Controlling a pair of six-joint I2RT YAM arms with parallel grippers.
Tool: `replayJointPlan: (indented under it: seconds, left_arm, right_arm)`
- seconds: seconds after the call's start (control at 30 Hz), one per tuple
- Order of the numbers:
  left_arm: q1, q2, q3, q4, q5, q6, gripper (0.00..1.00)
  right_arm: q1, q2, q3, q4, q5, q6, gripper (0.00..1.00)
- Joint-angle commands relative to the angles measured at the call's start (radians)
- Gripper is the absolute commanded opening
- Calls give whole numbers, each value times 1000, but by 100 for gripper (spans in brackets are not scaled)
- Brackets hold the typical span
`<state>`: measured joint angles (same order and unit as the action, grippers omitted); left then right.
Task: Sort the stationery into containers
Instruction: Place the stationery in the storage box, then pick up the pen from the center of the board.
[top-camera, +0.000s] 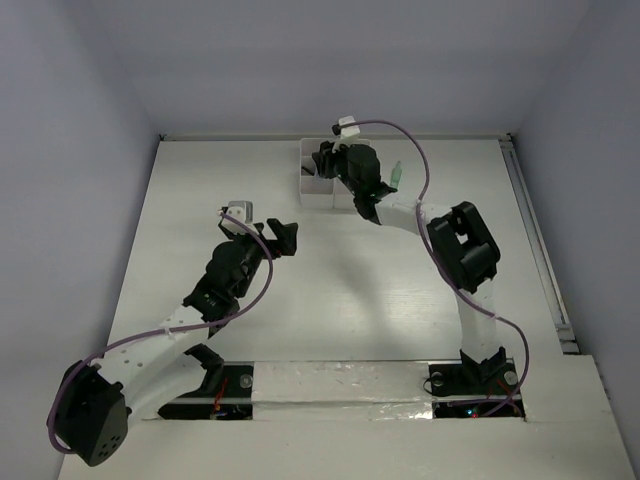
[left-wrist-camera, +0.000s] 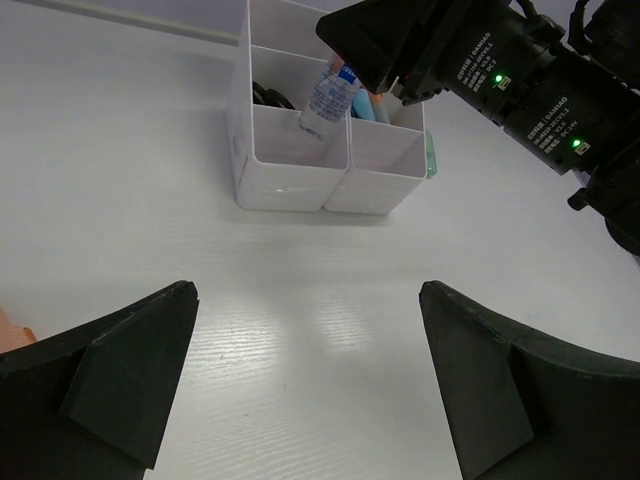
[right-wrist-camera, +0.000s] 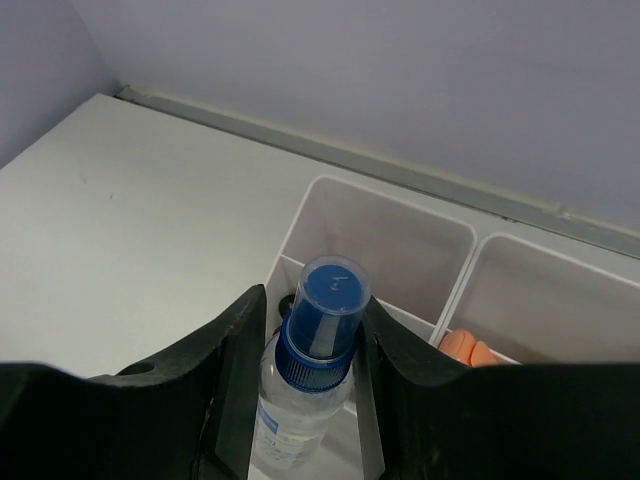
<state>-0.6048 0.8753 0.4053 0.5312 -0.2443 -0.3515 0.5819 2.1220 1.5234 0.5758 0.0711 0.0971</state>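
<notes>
Right gripper (right-wrist-camera: 318, 335): its fingers (right-wrist-camera: 235, 350) are clamping a glue bottle just below the cap, one on each side.
Glue bottle (right-wrist-camera: 300, 420): clear body, printed label, blue cap. It is leaning at a tilt in the left wrist view, with its lower end sitting inside a compartment of the organizer (left-wrist-camera: 290, 175). Contact with the compartment floor cannot be told.
Compartment: in the left wrist view it is the left-hand one of the row nearest that camera. A dark item (left-wrist-camera: 270, 97) is lying in the next compartment back, behind the divider.
Organizer: a white divided box, standing on the tabletop (top-camera: 340, 290) near the far edge.
Neighbouring compartment: an orange item (right-wrist-camera: 465, 348) is showing above the divider; its kind cannot be told.
Green item (top-camera: 397, 177): lying just beside the organizer's outer wall, on the robot's right.
Left gripper (left-wrist-camera: 305, 300): its fingers (left-wrist-camera: 130, 370) are standing wide apart with nothing between them. It is hovering over bare tabletop, well apart from the organizer and facing it.
</notes>
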Motion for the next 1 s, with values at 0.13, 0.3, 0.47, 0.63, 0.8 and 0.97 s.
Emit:
replayJointPlan:
  seconds: [0.13, 0.3, 0.47, 0.63, 0.8, 0.97]
  left_arm:
    - [-1, 4, -2, 62, -4, 13, 92]
    - [-1, 8, -3, 67, -1, 13, 92]
    - [-1, 8, -3, 64, 0, 13, 92]
    - [-1, -9, -10, 52, 0, 13, 92]
    - [-1, -33, -22, 41, -4, 13, 92]
    - [-1, -32, -22, 46, 11, 8, 92]
  right_arm:
    - [6, 32, 17, 140, 42, -62, 0]
    - [6, 30, -5, 157, 27, -65, 32]
    - [6, 9, 15, 98, 19, -48, 69]
    - [6, -51, 41, 13, 53, -31, 80]
    - [-36, -195, -92, -1, 145, 30, 64]
    - [-166, -319, -213, -144, 203, 144, 41]
